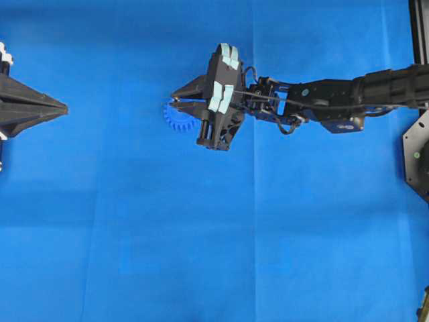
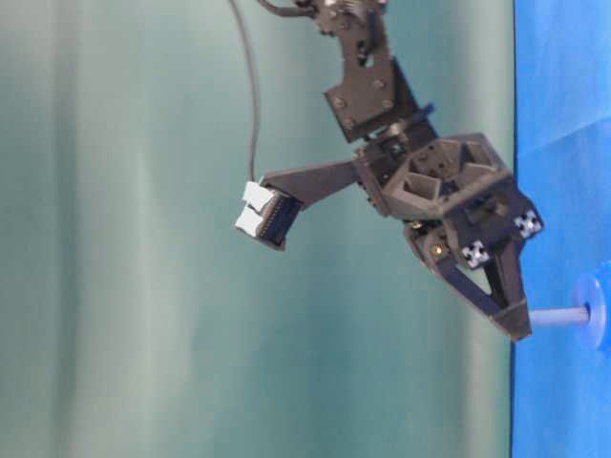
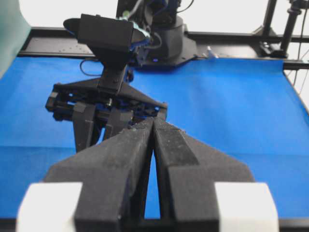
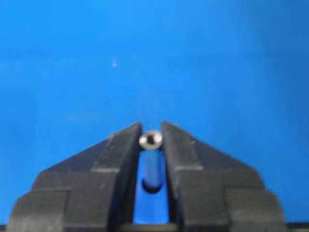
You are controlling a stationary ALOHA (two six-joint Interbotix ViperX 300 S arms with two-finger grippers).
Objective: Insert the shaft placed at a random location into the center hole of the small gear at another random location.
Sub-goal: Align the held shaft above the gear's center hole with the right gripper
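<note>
The right claw (image 1: 175, 100) pinches the short silvery-grey metal shaft (image 2: 558, 318) at its tips, long axis pointing straight down into the small blue plastic toothed gear (image 1: 178, 119) directly beneath on the blue counter (image 1: 134, 235); the left claw (image 1: 62, 106), closed and empty, sits well apart.

The desk (image 1: 134, 255) wears matt blue cloth with faint creases. The shaft (image 4: 150, 140) looks like polished silvery metal, glossy at its end. The small gear (image 1: 179, 119) is smooth blue plastic. The right pincer (image 4: 150, 145) has matt black, slightly grainy fingers (image 4: 120, 150).
</note>
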